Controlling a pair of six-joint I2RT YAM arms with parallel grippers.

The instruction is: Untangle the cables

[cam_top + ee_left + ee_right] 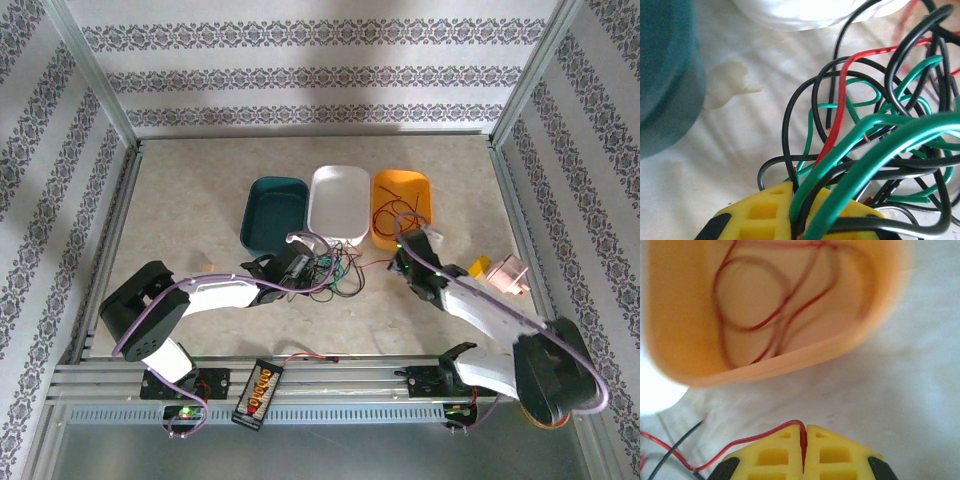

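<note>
On the tabletop [200,200] sit a teal tray [273,212], a white tray [338,203] and an orange tray [402,205] with red wires [775,315] inside. Just below them lie the tangled cables [338,270]. The left end effector [799,200] clenches green and black ones, likely to hold the bunch. The right end effector [804,432] pinches one red cable [747,440], likely to pull it free.

Tangled cables [865,140] in red, green and black lie on a pale beige, faintly mottled table [200,200]. There is a dark teal tray [275,215], a white tray [338,200] and an orange tray [385,235]. The left gripper [797,217] and right gripper [804,450] are yellow with black patches. One red cable [740,442] meets the right gripper. The walls [300,60] are white with grey floral stripes.
</note>
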